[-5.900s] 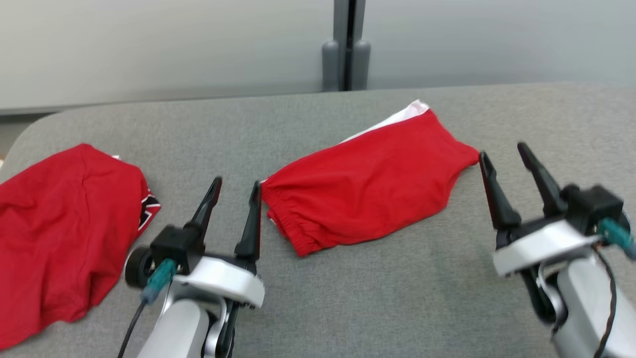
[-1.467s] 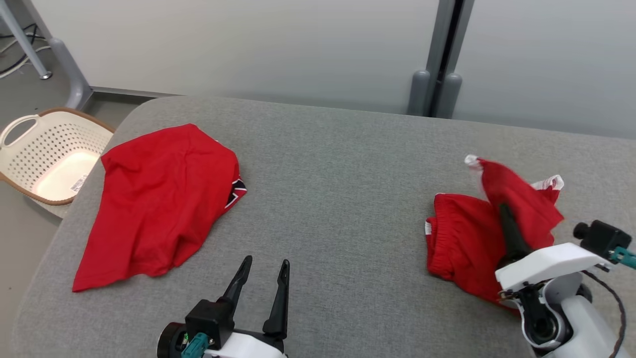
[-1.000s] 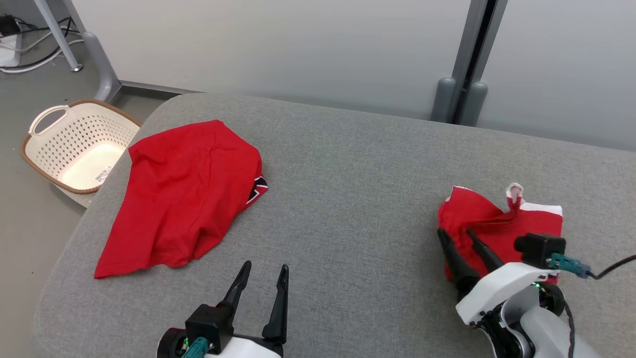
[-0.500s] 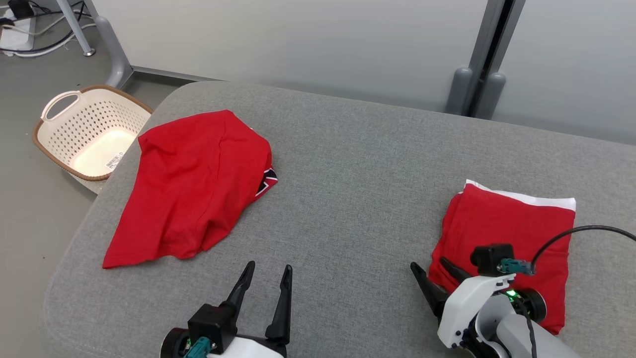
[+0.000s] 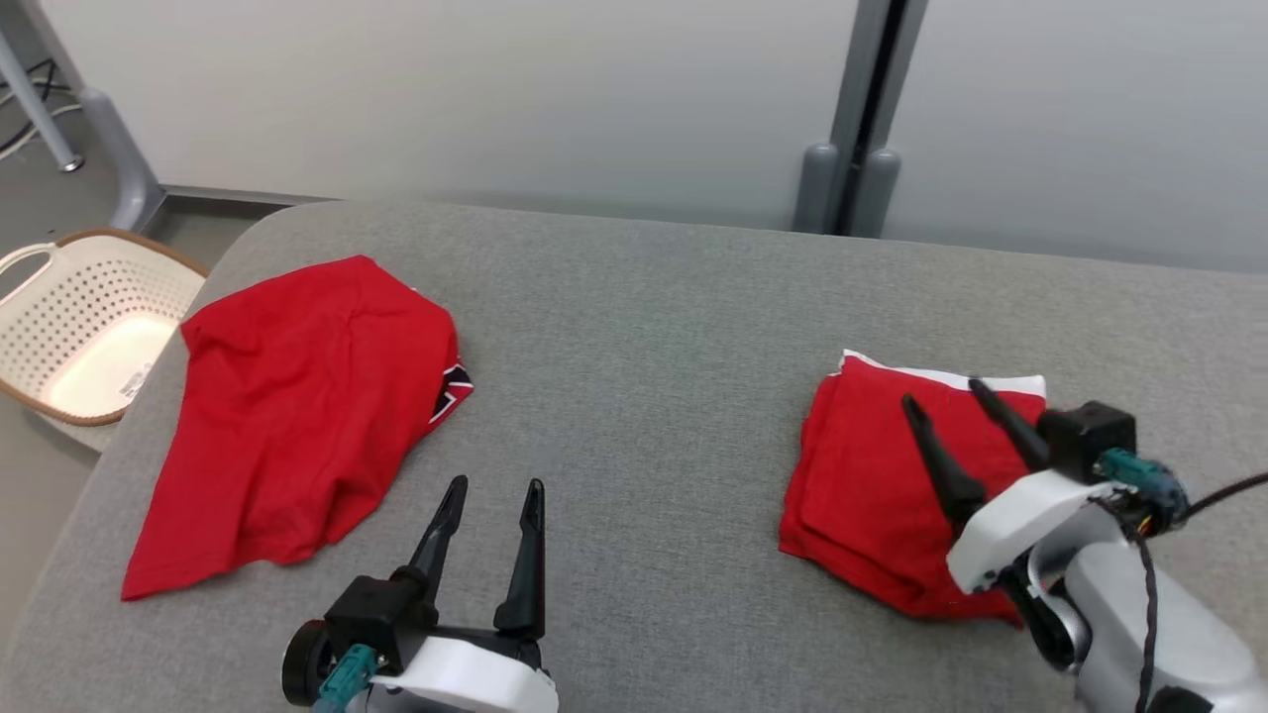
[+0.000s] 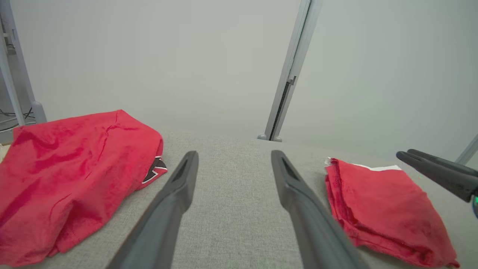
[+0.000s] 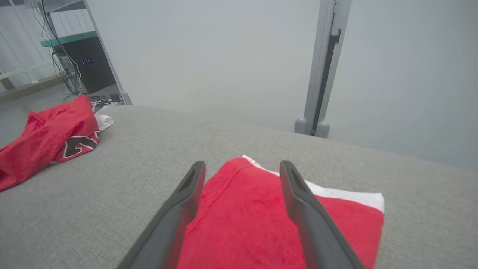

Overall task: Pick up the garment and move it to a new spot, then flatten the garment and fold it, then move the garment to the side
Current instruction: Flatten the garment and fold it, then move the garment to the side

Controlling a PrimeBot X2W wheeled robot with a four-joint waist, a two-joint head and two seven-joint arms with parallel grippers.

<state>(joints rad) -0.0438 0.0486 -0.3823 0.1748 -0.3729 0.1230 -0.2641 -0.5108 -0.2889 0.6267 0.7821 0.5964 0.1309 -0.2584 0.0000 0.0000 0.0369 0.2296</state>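
Observation:
The garment (image 5: 862, 485) is a red piece with a white strip along its far edge, folded into a compact rectangle on the right of the grey table (image 5: 644, 327). My right gripper (image 5: 941, 393) hangs open just above it with nothing between its fingers. In the right wrist view, the gripper (image 7: 242, 164) frames the garment (image 7: 242, 213) directly below. My left gripper (image 5: 495, 485) stands open and empty near the table's front, left of the garment. The left wrist view has the gripper (image 6: 234, 154) pointing across bare cloth, with the garment (image 6: 384, 201) to its right.
A second red garment (image 5: 297, 416) with a black-and-white print lies crumpled on the table's left part, also seen as the red garment (image 6: 67, 168) in the left wrist view. A cream perforated basket (image 5: 40, 297) sits on the floor beyond the left edge. A grey post (image 5: 852, 109) rises behind the table.
My right gripper folded the garment on the right and is now open above it. The head camera shifted. The left arm moved too.

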